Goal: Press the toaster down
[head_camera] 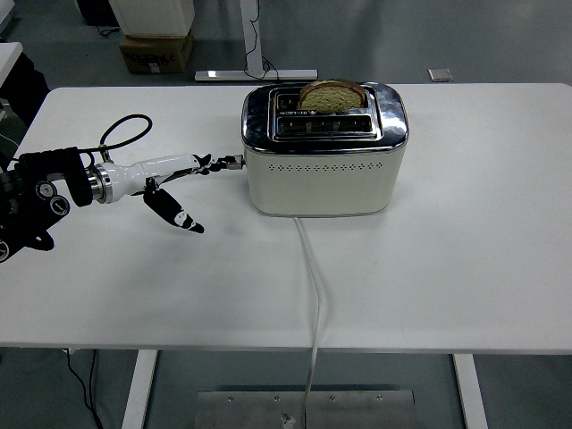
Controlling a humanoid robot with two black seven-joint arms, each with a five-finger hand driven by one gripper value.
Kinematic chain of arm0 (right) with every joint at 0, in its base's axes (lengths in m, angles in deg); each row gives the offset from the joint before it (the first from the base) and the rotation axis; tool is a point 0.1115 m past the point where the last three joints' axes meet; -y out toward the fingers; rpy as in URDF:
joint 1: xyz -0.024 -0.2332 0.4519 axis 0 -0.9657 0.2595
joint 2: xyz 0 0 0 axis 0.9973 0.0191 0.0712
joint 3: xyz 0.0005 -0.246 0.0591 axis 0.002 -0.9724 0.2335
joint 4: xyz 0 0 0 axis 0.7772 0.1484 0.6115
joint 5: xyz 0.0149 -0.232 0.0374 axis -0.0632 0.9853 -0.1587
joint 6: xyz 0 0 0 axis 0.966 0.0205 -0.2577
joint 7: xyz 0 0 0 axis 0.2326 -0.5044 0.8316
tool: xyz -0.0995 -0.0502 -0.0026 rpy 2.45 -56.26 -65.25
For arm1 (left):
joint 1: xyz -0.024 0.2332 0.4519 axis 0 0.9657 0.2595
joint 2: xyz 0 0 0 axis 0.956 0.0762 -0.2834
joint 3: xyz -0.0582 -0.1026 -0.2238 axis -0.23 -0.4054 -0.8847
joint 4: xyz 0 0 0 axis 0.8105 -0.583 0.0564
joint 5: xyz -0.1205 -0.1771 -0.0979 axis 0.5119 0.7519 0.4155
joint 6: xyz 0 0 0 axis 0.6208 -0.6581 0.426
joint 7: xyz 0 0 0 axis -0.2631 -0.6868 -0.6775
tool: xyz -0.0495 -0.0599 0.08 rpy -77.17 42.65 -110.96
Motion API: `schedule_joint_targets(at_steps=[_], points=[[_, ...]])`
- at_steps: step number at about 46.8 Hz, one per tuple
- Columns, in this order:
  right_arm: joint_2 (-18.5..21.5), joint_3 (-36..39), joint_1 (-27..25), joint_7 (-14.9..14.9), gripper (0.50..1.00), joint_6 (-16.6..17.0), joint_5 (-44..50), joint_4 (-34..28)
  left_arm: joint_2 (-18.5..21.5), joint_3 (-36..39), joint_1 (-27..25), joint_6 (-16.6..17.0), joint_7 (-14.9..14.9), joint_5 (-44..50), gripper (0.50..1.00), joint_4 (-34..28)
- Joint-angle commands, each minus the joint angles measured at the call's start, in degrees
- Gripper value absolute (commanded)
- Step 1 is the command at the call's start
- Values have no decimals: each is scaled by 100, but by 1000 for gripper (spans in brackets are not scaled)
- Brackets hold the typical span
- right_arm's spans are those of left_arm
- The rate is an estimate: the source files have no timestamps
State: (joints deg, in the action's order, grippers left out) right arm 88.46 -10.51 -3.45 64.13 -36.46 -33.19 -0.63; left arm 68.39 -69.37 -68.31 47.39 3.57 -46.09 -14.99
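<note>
White laminate table (465,259) fills most of the view, and on its far middle stands the cream, chrome-topped two-slot toaster (323,170), its pale cord (313,286) running off the near edge. My left hand (192,179) reaches in from the left: the long fingers (214,164) are stretched out and rest on the small lever (236,162) on the toaster's left end, the thumb (179,213) hangs down loose, and nothing is gripped. A brown slice of bread (332,93) sits in the rear slot, its top above the chrome (so I judge the press unfinished). Left to do: push the lever to its stop. Whether it has latched I cannot tell; the lever's slot is hidden on that end face.
</note>
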Motion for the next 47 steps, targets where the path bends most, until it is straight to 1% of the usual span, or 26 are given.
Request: schedule_joint_targets(at_steps=[1,8,14,47], points=[[0,0,9,0,998,0,0,-3,-72,1,9,1,1,-3,1000,32],[0,0,9,0,1000,0,-8,-4,-195,1,79,10,1,6,1000,172],[0,1,9,0,998,9,0,5,-221,1,97,10,-7,6,1000,199],[0,0,1,0,1000,0,-8,5,-151,1,211,45,-16,129,1000,208]])
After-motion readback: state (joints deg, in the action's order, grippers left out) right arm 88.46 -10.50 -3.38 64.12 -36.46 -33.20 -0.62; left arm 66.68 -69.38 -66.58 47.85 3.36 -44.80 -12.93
